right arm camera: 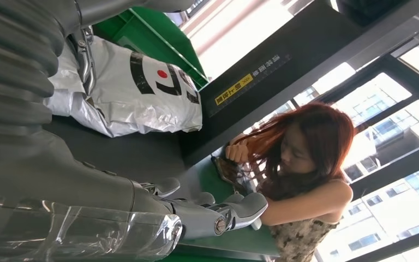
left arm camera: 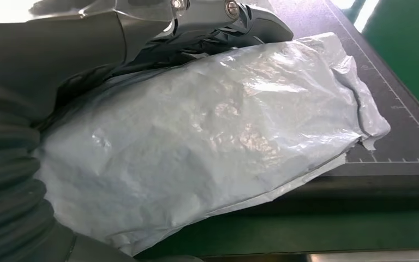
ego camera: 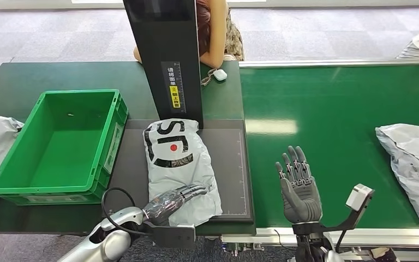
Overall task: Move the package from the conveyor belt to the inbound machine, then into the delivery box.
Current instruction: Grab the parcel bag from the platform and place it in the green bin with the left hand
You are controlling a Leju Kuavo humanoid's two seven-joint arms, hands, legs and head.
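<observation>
At the near edge of the dark scanning platform (ego camera: 232,164), the left hand (ego camera: 173,200) lies over the near end of a crumpled white plastic mailer bag with black lettering and a red dot (ego camera: 177,158). Its fingers rest across the top of the bag; whether they grasp it or only press on it I cannot tell. The left wrist view shows the bag's pale wrinkled skin (left arm camera: 213,136) right against that hand, its far corner reaching over the platform's ruled grid.

The right hand (ego camera: 299,185) stands upright above the near edge of the bright green conveyor belt (ego camera: 327,120), palm bare, fingers spread and holding nothing.

The bag lies lengthwise on the platform, its far end just before the foot of the tall black scanner column (ego camera: 166,57). Beside the platform's left edge sits a green plastic crate (ego camera: 11,183). A second grey mailer bag (ego camera: 417,169) lies at the belt's right edge.

Beyond the column a person (ego camera: 218,33) sits at the table's far edge.
</observation>
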